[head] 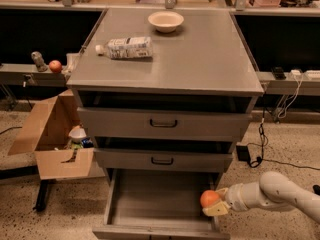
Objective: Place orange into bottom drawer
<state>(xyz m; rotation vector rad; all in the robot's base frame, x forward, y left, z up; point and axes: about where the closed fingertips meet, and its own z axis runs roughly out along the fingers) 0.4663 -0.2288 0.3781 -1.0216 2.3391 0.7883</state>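
The orange is a round bright-orange fruit held in my gripper at the lower right. My white arm reaches in from the right edge. The gripper is shut on the orange and holds it over the right side wall of the bottom drawer. That drawer is the lowest of three and is pulled wide open, showing a flat grey floor with nothing in it. The two upper drawers are pulled out a little and have dark handles.
The grey cabinet top carries a white bowl and a lying plastic bottle. An open cardboard box stands at the left. A small reddish fruit sits on a ledge at the left. Cables and a plug lie at the right.
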